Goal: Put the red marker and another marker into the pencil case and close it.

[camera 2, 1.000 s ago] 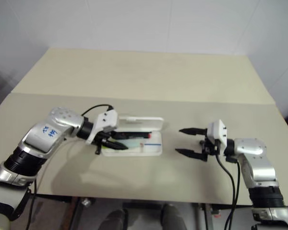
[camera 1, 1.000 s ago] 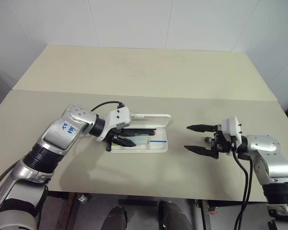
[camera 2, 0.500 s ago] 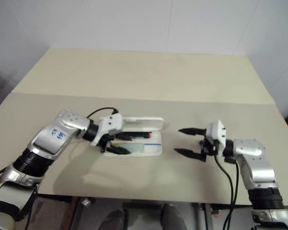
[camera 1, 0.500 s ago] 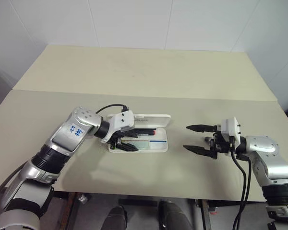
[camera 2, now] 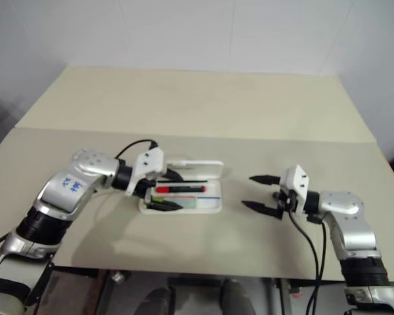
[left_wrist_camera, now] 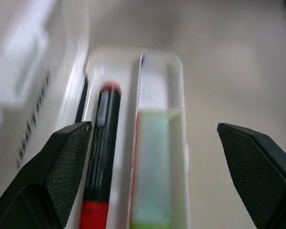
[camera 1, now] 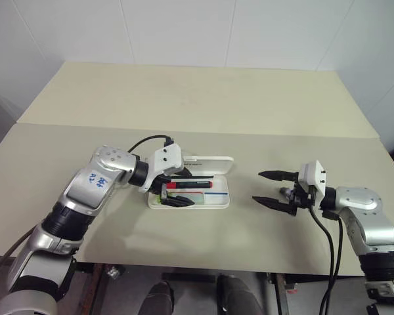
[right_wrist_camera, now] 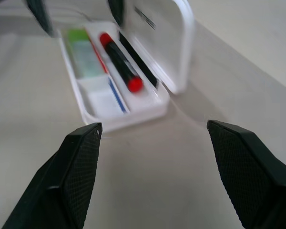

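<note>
The pencil case (camera 1: pixel 218 201) lies open on the table, its lid (camera 1: pixel 210 166) folded back on the far side. Inside lie the red marker (camera 1: pixel 187 185), slim and red and black, and the other marker (camera 2: pixel 181 202), pale green, side by side. The left wrist view shows the red marker (left_wrist_camera: pixel 101 157) and the green one (left_wrist_camera: pixel 152 167) close up. My left gripper (camera 1: pixel 179 189) hovers open at the case's left end, one finger on each side of it, holding nothing. My right gripper (camera 1: pixel 258 187) is open and empty, a short way right of the case, pointing at it.
The case sits near the front of a beige table (camera 1: pixel 118 236), with the front edge just below it. A second table (camera 1: pixel 197 92) joins behind along a seam. White walls stand behind, and bare surface lies on both sides of the case.
My left gripper has opened wide and lifted slightly. The red marker now lies free in the case. The right gripper has hardly moved.
</note>
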`<state>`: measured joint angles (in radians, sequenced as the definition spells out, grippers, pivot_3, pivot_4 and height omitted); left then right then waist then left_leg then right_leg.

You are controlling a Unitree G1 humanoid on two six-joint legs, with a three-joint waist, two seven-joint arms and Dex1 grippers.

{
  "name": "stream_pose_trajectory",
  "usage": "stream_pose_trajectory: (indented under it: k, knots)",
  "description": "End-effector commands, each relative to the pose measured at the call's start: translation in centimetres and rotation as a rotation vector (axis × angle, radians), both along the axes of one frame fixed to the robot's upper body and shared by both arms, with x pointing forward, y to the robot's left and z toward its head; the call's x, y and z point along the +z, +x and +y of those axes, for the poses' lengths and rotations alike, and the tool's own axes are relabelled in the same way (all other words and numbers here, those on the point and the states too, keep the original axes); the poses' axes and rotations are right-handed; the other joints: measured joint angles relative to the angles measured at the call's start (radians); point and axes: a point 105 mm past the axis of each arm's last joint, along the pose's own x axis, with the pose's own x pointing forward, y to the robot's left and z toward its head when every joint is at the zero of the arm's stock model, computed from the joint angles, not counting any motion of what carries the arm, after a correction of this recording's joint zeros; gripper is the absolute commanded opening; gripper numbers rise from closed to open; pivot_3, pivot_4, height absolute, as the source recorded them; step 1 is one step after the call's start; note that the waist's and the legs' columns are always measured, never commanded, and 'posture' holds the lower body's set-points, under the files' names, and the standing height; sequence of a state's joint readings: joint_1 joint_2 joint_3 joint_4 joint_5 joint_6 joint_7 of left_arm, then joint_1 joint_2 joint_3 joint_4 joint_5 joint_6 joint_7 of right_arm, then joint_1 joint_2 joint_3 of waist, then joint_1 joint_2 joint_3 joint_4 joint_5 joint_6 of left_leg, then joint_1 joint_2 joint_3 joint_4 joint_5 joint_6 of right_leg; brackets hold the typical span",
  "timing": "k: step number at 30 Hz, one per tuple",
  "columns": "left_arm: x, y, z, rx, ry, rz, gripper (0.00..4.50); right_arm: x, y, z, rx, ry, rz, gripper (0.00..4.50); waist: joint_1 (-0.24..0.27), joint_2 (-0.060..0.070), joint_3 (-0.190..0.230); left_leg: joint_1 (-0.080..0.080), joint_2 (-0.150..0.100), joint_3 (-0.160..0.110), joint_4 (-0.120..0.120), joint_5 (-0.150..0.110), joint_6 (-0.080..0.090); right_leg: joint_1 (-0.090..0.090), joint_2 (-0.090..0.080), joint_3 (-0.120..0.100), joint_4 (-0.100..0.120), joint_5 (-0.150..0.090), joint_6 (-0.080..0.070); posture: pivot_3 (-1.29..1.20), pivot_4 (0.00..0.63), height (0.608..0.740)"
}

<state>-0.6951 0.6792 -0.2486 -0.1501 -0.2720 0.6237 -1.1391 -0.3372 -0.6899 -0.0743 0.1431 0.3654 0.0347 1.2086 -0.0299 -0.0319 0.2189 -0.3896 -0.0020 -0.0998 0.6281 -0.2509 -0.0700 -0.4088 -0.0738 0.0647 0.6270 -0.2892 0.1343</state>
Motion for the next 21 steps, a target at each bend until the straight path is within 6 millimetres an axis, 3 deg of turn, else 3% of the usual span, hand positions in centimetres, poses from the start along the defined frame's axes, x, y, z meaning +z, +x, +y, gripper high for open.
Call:
stream_pose_trajectory:
  k: [1,11,21]
  knots:
    - [2.4,-2.5,-0.6,-0.125,-0.15,-0.062,4.49,0.6,0.6,-1.7,-0.05,-0.071,-0.008,4.5,0.001,0.0,0.0,0.0,0.0,0.0,0.0,0.0,0.0,0.0,0.0,0.0,0.0,0.0,0.0,0.0,0.15,0.74]
    - [3.6,-4.7,0.6,-0.167,-0.282,-0.055,4.49,1.9,2.9,-4.9,-0.123,-0.214,0.056,4.5,-0.001,0.0,0.0,0.002,0.0,0.002,0.001,0.001,0.001,0.002,0.0,0.002,0.0,0.001,0.0,0.0,0.15,0.74]
    - [4.2,-5.6,2.4,-0.147,-0.328,-0.081,4.49,0.6,3.3,-6.5,-0.147,-0.334,0.168,4.5,0.0,0.0,0.0,0.001,0.0,0.002,0.0,0.001,0.001,0.001,0.0,0.002,-0.001,0.001,0.0,0.0,0.15,0.74]
